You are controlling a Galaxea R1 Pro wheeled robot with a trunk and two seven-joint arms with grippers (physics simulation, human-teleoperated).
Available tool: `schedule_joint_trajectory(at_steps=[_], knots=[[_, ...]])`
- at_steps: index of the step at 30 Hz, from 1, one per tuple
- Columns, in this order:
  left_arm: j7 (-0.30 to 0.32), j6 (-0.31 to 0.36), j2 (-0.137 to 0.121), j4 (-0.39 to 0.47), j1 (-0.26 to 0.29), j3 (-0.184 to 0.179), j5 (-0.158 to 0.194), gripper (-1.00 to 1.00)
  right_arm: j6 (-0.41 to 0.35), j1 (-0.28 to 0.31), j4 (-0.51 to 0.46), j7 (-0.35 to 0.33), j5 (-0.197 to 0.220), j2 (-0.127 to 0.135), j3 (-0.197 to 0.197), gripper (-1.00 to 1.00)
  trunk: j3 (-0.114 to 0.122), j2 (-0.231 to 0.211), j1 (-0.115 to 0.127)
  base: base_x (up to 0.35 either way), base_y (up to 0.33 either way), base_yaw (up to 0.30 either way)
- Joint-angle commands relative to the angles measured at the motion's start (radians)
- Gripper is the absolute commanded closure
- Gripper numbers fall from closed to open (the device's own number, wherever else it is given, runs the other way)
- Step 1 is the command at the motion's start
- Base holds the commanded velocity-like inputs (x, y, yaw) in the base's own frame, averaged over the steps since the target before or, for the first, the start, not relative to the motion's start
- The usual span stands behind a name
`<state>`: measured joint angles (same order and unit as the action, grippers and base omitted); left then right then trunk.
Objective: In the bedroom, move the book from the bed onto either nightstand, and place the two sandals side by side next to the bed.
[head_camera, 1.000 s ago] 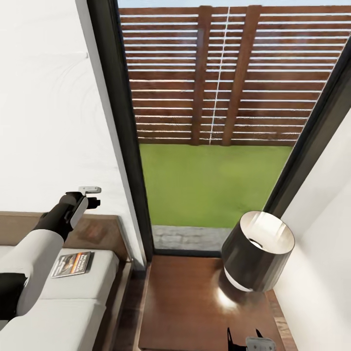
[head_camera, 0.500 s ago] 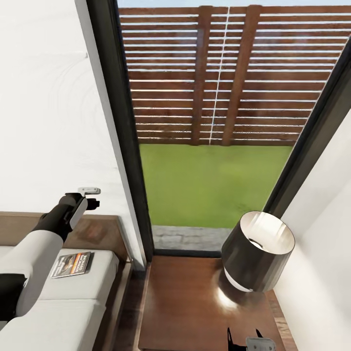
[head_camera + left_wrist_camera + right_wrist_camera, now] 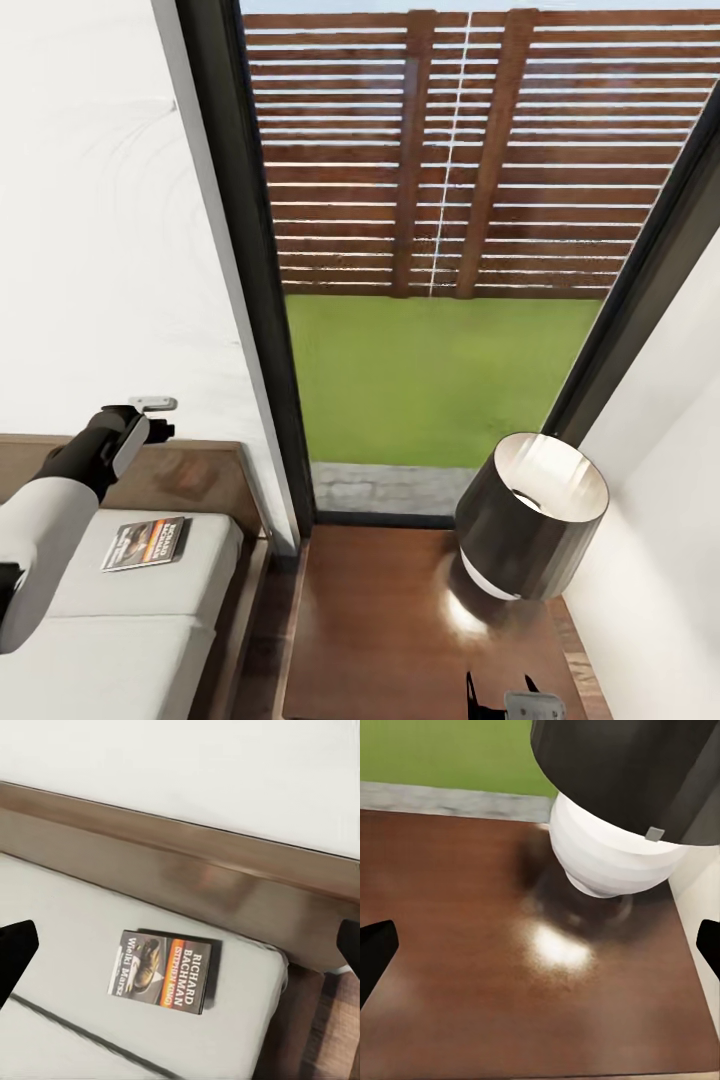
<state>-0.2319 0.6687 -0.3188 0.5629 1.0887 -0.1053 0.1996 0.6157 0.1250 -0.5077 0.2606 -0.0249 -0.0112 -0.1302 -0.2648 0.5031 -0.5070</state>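
The book (image 3: 146,542) lies flat on the pale mattress of the bed (image 3: 140,640), close to the brown headboard (image 3: 200,475). In the left wrist view its cover (image 3: 166,969) has orange and black print. My left gripper (image 3: 158,418) hangs open above the headboard, up and back from the book, and holds nothing (image 3: 182,945). The dark glossy nightstand (image 3: 380,620) stands to the right of the bed. My right gripper (image 3: 510,705) hovers open over the nightstand's top (image 3: 457,945), empty. The sandals are out of view.
A black-shaded lamp (image 3: 530,515) with a white base (image 3: 611,859) takes up the nightstand's back right part. Behind it a tall glass door (image 3: 430,300) looks onto grass and a wooden fence. White walls close in on both sides.
My left arm has drawn back to the left and slightly down, so the book now shows free of the forearm. The right gripper and the book have not moved.
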Motion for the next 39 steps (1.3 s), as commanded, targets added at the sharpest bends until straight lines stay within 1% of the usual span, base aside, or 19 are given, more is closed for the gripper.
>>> schedule_joint_trajectory(at_steps=[1, 3, 5, 9, 12, 19, 26, 28, 29, 34, 35, 39], knots=[[-0.001, 0.001, -0.004, -0.006, 0.001, -0.008, 0.010, -1.00, 0.001, 0.001, 0.000, 0.009, -0.003, 0.000, -0.005, -1.00, -0.005, 0.009, -0.004, 0.000, 0.000, 0.000], [0.015, -0.008, -0.007, -0.021, 0.001, -0.007, 0.008, -1.00, 0.001, 0.001, 0.000, 0.009, -0.003, 0.000, -0.005, -1.00, -0.011, 0.023, -0.012, 0.000, 0.000, 0.000], [0.038, -0.036, -0.011, -0.045, 0.000, -0.005, 0.006, -1.00, 0.002, 0.001, 0.000, 0.009, -0.003, 0.000, -0.005, -1.00, -0.018, 0.037, -0.020, 0.000, 0.000, 0.000], [0.054, -0.086, -0.015, -0.082, 0.001, -0.002, 0.005, -1.00, 0.002, 0.001, 0.000, 0.009, -0.003, 0.000, -0.005, -1.00, -0.034, 0.065, -0.035, 0.000, 0.000, 0.000], [0.061, -0.110, -0.025, -0.103, 0.001, -0.002, 0.005, -1.00, 0.002, 0.001, 0.000, 0.009, -0.003, 0.000, -0.005, -1.00, -0.047, 0.086, -0.046, 0.000, 0.000, 0.000], [0.067, -0.134, -0.048, -0.121, 0.001, -0.004, 0.008, -1.00, 0.002, 0.001, 0.000, 0.009, -0.003, 0.000, -0.005, -1.00, -0.079, 0.135, -0.073, 0.000, 0.000, 0.000], [0.069, -0.140, -0.059, -0.127, 0.000, -0.004, 0.012, -1.00, -0.007, 0.001, -0.008, 0.016, -0.003, -0.001, -0.006, -1.00, -0.112, 0.184, -0.100, 0.000, 0.000, 0.000], [0.069, -0.140, -0.063, -0.139, 0.000, -0.003, 0.013, -1.00, -0.031, 0.001, -0.012, 0.031, -0.004, -0.004, -0.007, -1.00, -0.121, 0.198, -0.108, 0.000, 0.000, 0.000], [0.069, -0.141, -0.070, -0.149, 0.000, -0.002, 0.014, -1.00, -0.058, 0.001, -0.014, 0.042, -0.005, -0.005, -0.008, -1.00, -0.126, 0.205, -0.112, 0.000, 0.000, 0.000], [0.070, -0.143, -0.090, -0.164, 0.000, 0.000, 0.017, -1.00, -0.145, 0.001, -0.025, 0.071, -0.012, -0.006, -0.010, -1.00, -0.149, 0.240, -0.131, 0.000, 0.000, 0.000], [0.075, -0.151, -0.095, -0.168, 0.000, 0.001, 0.021, -1.00, -0.188, 0.001, -0.041, 0.079, -0.027, -0.007, -0.010, -1.00, -0.154, 0.247, -0.135, 0.000, 0.000, 0.000], [0.100, -0.175, -0.100, -0.178, 0.000, 0.001, 0.026, -1.00, -0.287, 0.001, -0.096, 0.089, -0.073, -0.007, -0.010, -1.00, -0.173, 0.275, -0.150, 0.000, 0.000, 0.000]])
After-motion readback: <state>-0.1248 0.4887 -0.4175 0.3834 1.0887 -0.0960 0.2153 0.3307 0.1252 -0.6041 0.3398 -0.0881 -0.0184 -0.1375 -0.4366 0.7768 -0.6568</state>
